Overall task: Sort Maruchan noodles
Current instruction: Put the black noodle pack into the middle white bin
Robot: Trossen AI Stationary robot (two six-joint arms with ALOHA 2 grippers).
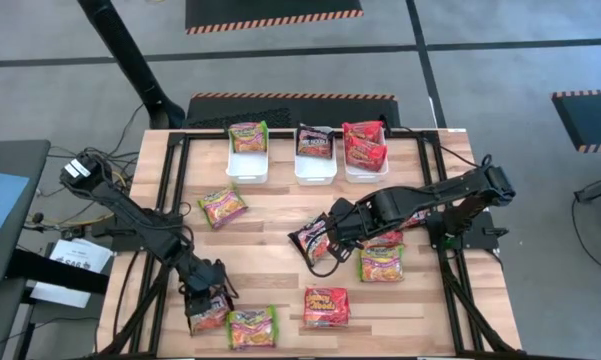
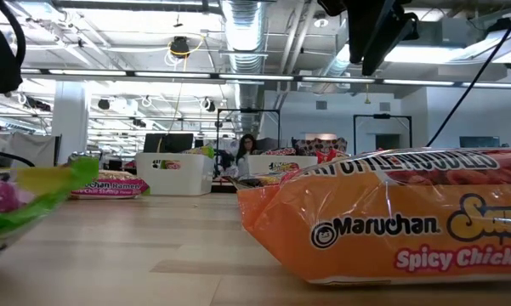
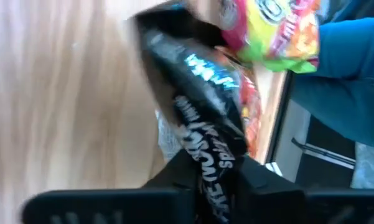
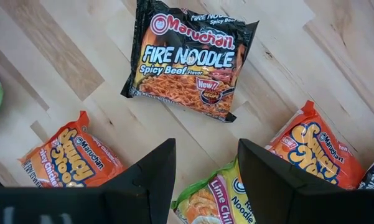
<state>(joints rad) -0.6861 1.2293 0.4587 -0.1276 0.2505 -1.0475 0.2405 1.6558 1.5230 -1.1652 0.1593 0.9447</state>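
Packets everywhere on this wooden table (image 1: 270, 255)! Down at the near left corner, the left gripper (image 1: 202, 300) sits right on a black packet (image 3: 196, 118), and its wrist view shows the two dark fingers (image 3: 174, 177) pinching the packet's end between them. Just right of that, a green-edged packet (image 1: 251, 326) lies flat, touching or nearly touching the black one.

Over on the right, the right gripper (image 4: 202, 171) hangs above the middle of the table with its fingers about half open and nothing between them. Beyond those fingers lies a second black packet (image 4: 190, 59), flat on the wood with its face up. Around it, an orange packet (image 4: 71, 162) sits on one side, another orange packet (image 4: 314, 152) on the other, and a green packet (image 4: 221, 202) peeks out partly under the gripper.

From above, one more red-orange packet (image 1: 326, 306) rests near the front edge, and a green-edged one (image 1: 222, 206) lies alone toward the left middle.

At the far edge stand three white tubs side by side: the left tub (image 1: 247, 165) holds a green-edged packet, the middle tub (image 1: 315, 168) a black one, the right tub (image 1: 365, 168) red ones.

At table height, a spicy chicken packet (image 2: 391, 225) fills the near right.
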